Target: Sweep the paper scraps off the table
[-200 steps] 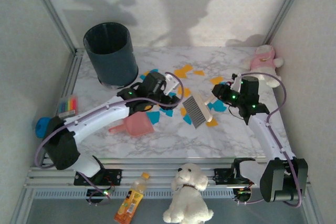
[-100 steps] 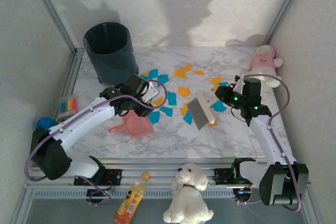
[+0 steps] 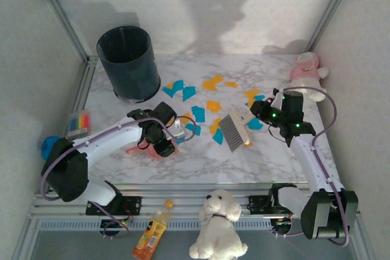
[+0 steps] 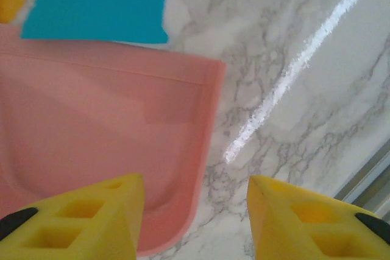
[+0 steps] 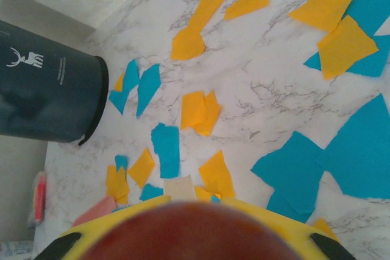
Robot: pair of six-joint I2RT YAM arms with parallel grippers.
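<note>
Looking down with 12 o'clock at the far edge, I see the scraps (image 3: 212,106) spread across the middle of the table (image 3: 201,165). They run from the foot of the bin (image 3: 128,59) at 10 o'clock over to about 2 o'clock, orange and teal mixed. None of them lies in the dustpan (image 4: 91,120), which sits at 8 o'clock from the centre with its bowl bare. One teal scrap lies just past its lip.

The left gripper (image 4: 194,193) hangs right over the pan's side. Its jaws stand partly apart, one finger above the pink bowl and the other above bare marble, with the pan's side wall between them. I see no contact, so I would not call it a grip.

The right gripper (image 3: 255,115) is at 3 o'clock, closed tight on the handle of the brush (image 3: 233,130). The brush head sits at the 4 o'clock fringe of the scraps, with its bristles toward the left.

My reading is that the step in hand is taking hold of the dustpan, and that no sweeping has been done. Next the left jaws need to come down and pinch that side wall firmly. Then the lip should be held flat on the marble, facing 2 o'clock. The brush can then drag the scraps toward 8 o'clock and into it. A tilted lip would likely let the paper slide underneath.
</note>
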